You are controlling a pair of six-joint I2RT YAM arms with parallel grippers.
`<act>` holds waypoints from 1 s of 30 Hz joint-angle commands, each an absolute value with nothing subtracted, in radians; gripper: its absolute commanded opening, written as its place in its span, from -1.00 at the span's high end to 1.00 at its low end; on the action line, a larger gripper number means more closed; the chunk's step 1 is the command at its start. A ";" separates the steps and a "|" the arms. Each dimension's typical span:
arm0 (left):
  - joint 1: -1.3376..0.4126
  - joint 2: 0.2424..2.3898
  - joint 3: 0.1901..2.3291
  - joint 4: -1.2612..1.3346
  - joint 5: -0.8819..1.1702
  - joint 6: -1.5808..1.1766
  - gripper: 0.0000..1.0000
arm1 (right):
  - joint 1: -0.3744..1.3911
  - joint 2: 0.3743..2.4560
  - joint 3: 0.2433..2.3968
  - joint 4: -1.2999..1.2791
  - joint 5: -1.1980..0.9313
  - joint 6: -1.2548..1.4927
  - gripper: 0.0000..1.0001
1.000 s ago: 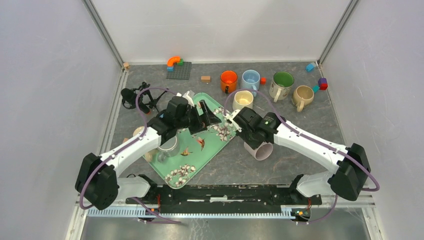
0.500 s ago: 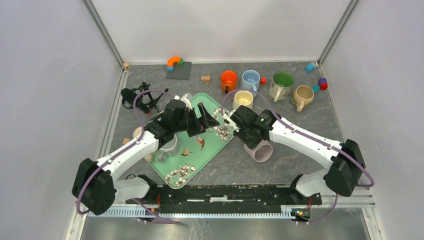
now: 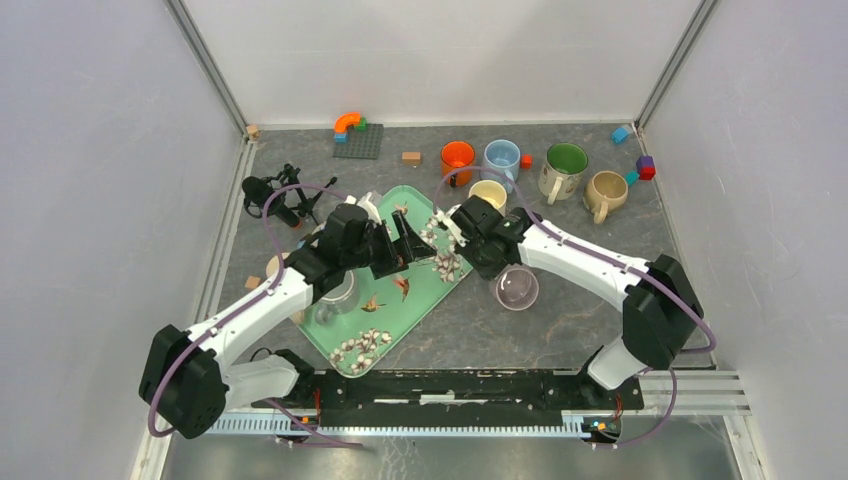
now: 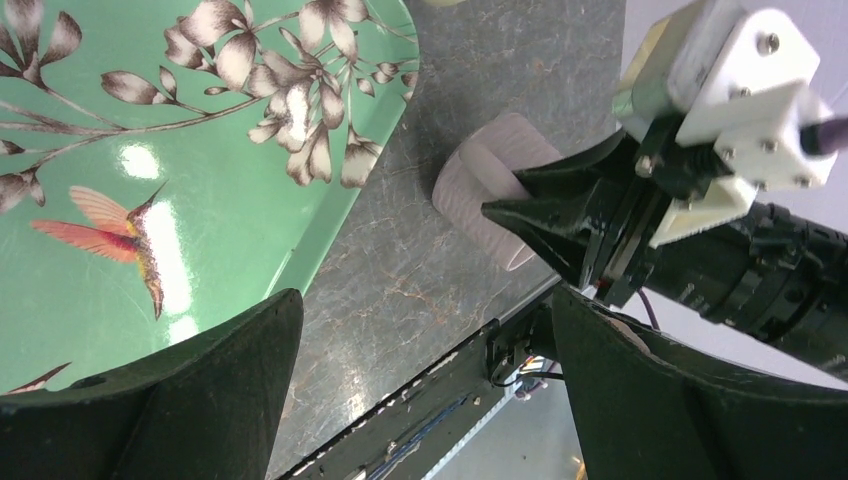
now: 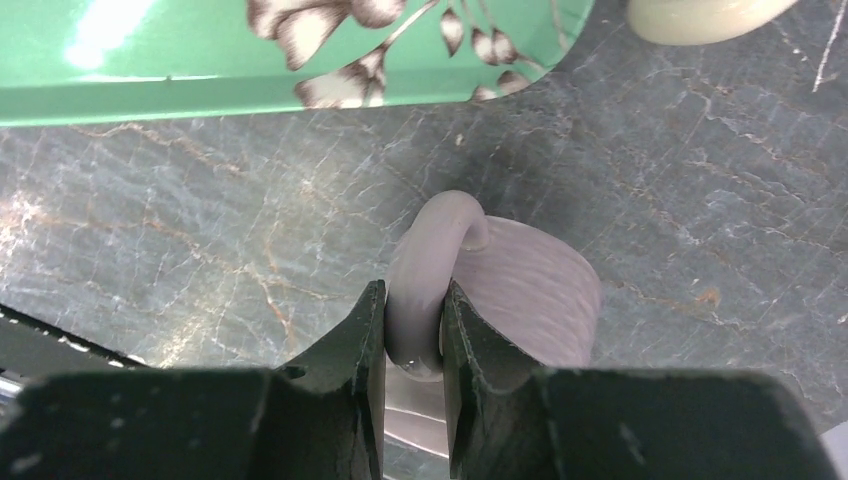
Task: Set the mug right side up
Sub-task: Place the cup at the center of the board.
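Note:
A ribbed lilac mug (image 3: 517,288) is on the grey table just right of the green tray, its opening facing up in the top view. My right gripper (image 3: 494,266) is shut on the mug's handle (image 5: 425,270), with the mug body (image 5: 535,285) to the right of my fingers. Whether the mug rests on the table or hangs just above it I cannot tell. The mug also shows in the left wrist view (image 4: 490,185), with the right gripper's fingers (image 4: 560,215) on it. My left gripper (image 3: 412,240) is open and empty above the tray's right part (image 4: 425,330).
The green floral tray (image 3: 352,345) holds a glass jar (image 3: 338,292). Upright mugs stand at the back: orange (image 3: 457,160), blue (image 3: 501,158), cream (image 3: 487,196), green-lined (image 3: 565,165), beige (image 3: 606,190). A grey brick plate (image 3: 358,140) and a black tangle of gear (image 3: 272,195) lie at back left.
My right gripper swung back and left with the handle, turning the mug from lying on its side to opening-up. My left gripper stayed open over the tray, shifting slightly.

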State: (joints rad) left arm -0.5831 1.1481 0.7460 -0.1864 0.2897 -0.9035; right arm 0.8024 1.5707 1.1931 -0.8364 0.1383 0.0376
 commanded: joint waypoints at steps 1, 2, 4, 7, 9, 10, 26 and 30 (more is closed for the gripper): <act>-0.582 1.118 0.741 -0.180 0.295 -0.879 -0.99 | 0.755 1.585 1.204 -0.789 0.162 0.008 1.00; -0.581 1.118 0.739 -0.180 0.295 -0.879 -0.99 | 0.748 1.582 1.199 -0.781 0.161 0.008 1.00; -0.582 1.118 0.737 -0.178 0.294 -0.880 -0.99 | 0.734 1.576 1.193 -0.756 0.162 0.008 1.00; -0.582 1.117 0.739 -0.178 0.295 -0.882 -0.99 | 0.711 1.568 1.184 -0.723 0.175 -0.021 1.00; -0.582 1.115 0.739 -0.181 0.294 -0.881 -0.99 | 0.694 1.565 1.177 -0.699 0.180 -0.022 1.00; -0.583 1.114 0.740 -0.182 0.290 -0.881 -0.99 | 0.684 1.565 1.174 -0.682 0.183 -0.024 0.99; -0.582 1.126 0.756 -0.201 0.285 -0.866 -0.99 | 0.539 1.638 1.183 -0.540 0.181 -0.001 0.91; -0.583 1.130 0.765 -0.211 0.282 -0.855 -0.99 | 0.528 1.629 1.159 -0.511 0.199 0.032 0.81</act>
